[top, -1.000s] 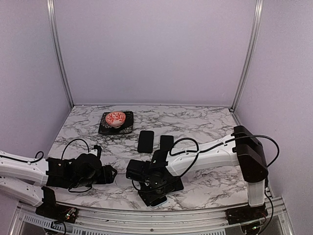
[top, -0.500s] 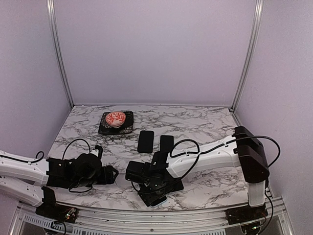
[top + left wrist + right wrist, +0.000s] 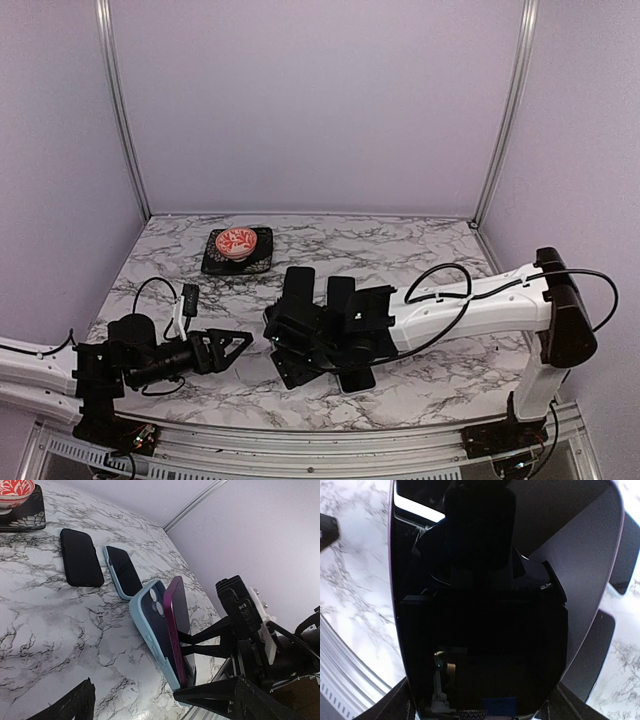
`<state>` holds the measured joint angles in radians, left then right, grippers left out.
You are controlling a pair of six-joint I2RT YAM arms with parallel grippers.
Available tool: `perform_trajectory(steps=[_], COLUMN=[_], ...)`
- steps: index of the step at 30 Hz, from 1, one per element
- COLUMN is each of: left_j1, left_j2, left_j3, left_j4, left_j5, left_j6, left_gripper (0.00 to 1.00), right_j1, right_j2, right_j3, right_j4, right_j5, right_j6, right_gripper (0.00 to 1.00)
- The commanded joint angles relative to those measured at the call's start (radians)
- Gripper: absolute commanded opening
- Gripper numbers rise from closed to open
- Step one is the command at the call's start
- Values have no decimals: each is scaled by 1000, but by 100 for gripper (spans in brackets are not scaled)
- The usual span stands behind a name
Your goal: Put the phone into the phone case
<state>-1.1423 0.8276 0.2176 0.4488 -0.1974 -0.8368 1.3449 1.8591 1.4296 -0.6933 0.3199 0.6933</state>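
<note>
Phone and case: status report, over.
Left tool open, empty. Right tool shut on purple phone. Lower end in light blue case, top tilted out. Black phone and second case lie apart.

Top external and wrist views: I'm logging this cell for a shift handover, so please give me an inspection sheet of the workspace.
Surface: marble-pattern table.
Job's things: purple phone with its lower end in the blue case, top tilted out.
Clutter: black phone and spare case lying flat; bowl on tray.
Grippers: right gripper shut on the purple phone; left gripper open, empty.
Cables: black cable loops along both arms.
Surroundings: lilac walls, metal posts.
</note>
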Motion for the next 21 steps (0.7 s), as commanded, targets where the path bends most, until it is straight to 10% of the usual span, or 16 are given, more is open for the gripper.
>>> perform_trajectory(steps=[1, 21], left_j1=[-6, -7], left_j2=[27, 159], left_j3=[59, 186], left_j4=[78, 73], left_j5=[25, 18], left_j6=[67, 139], left_gripper=[96, 15], right_j1=[48, 102], right_j2=[-73, -117], right_j3=[57, 111], right_j4=[159, 215], right_j5=[148, 211], right_j6=[-78, -180], right_gripper=[15, 15])
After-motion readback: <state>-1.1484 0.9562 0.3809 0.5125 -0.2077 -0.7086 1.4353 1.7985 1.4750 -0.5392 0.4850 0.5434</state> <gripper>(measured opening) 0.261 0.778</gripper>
